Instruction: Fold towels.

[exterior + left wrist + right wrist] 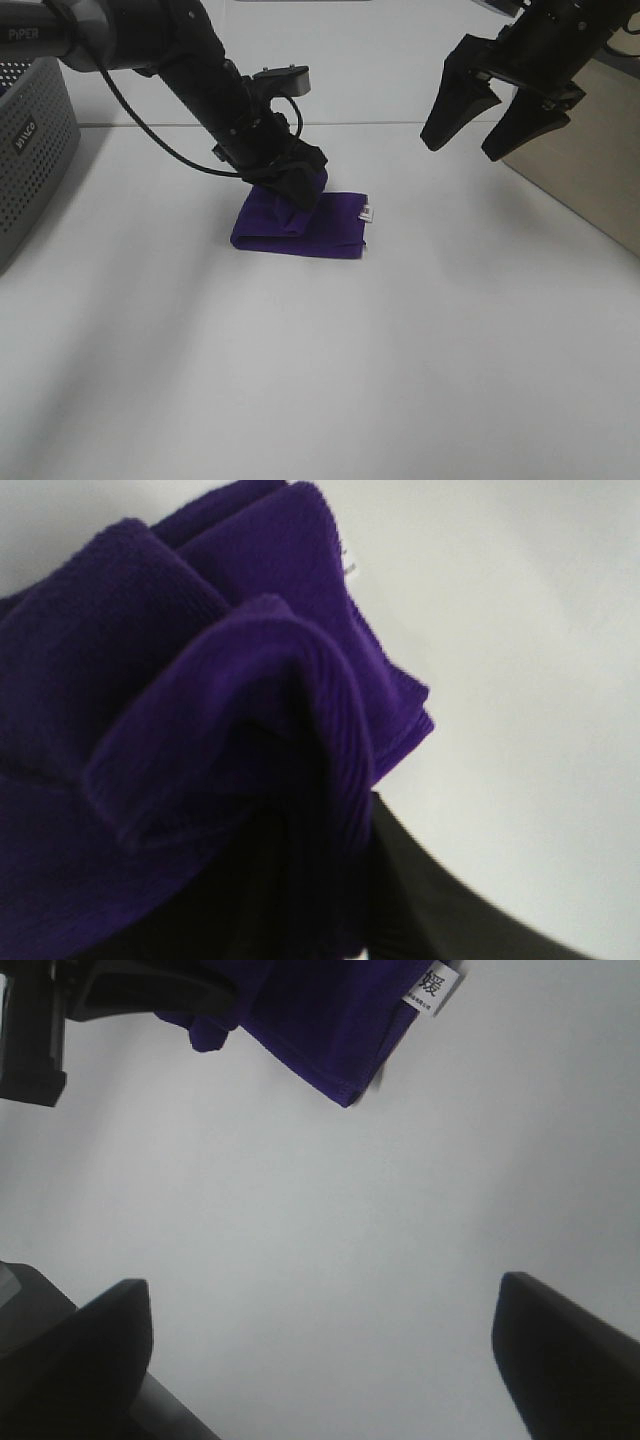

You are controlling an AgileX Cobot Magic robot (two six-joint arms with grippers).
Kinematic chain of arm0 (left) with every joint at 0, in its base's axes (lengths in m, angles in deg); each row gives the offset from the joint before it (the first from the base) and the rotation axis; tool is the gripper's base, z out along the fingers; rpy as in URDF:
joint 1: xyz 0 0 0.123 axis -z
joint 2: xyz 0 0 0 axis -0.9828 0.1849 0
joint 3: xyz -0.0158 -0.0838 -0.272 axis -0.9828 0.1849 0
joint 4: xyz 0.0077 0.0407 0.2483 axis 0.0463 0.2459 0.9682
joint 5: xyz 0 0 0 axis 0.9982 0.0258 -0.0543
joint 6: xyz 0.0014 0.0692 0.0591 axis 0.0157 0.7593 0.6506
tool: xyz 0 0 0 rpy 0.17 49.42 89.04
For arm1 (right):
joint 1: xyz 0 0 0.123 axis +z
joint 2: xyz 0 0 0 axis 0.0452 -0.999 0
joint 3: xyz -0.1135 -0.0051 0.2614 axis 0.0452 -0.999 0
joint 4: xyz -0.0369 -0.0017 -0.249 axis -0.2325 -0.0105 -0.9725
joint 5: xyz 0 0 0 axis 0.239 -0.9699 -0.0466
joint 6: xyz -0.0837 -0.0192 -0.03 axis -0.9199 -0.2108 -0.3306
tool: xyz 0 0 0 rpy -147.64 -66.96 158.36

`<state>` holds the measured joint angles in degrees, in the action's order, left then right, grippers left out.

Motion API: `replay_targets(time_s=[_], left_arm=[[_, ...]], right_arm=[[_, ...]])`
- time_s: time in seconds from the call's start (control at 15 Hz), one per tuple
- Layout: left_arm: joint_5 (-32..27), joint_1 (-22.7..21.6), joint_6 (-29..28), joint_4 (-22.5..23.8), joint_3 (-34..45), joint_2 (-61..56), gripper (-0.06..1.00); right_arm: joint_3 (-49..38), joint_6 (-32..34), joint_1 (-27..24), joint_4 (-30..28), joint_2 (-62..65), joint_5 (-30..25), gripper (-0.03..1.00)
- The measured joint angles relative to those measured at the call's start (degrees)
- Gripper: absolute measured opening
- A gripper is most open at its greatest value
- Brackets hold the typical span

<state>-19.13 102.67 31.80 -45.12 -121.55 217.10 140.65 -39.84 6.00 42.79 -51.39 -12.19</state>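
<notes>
The deep purple towel (322, 226) lies folded into a narrow band on the white table (300, 380), its small white tag (367, 212) on the right edge. My left gripper (293, 180) is raised above the towel's left part and shut on a bunched fold of it. The left wrist view shows the cloth (200, 680) crumpled against a dark finger (450, 910). My right gripper (461, 150) is open and empty, raised above the table to the right of the towel. The right wrist view shows it (322, 1285) wide open, with the towel's corner (320, 1030) and tag (432, 985) beyond.
A grey perforated basket (30, 150) stands at the left edge. A brown panel (600, 160) stands at the far right, behind my right arm. The left arm's black cable hangs over the table behind the towel.
</notes>
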Motion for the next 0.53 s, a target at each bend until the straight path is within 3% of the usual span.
replay_targets(time_s=[0.13, 0.33, 0.53], left_arm=[[3.09, 1.38, 0.00, -6.82, 0.00, 0.00, 0.56], [2.98, 1.95, 0.74, -14.15, 0.00, -0.11, 0.67], [-0.46, 0.40, 1.83, -10.43, -0.86, -1.72, 0.67]], right_arm=[[0.00, 0.11, 0.00, 0.00, 1.09, 0.00, 0.90], [0.00, 0.06, 0.00, 0.06, 3.67, 0.00, 0.90], [0.00, 0.06, 0.00, 0.11, 4.35, 0.00, 0.90]])
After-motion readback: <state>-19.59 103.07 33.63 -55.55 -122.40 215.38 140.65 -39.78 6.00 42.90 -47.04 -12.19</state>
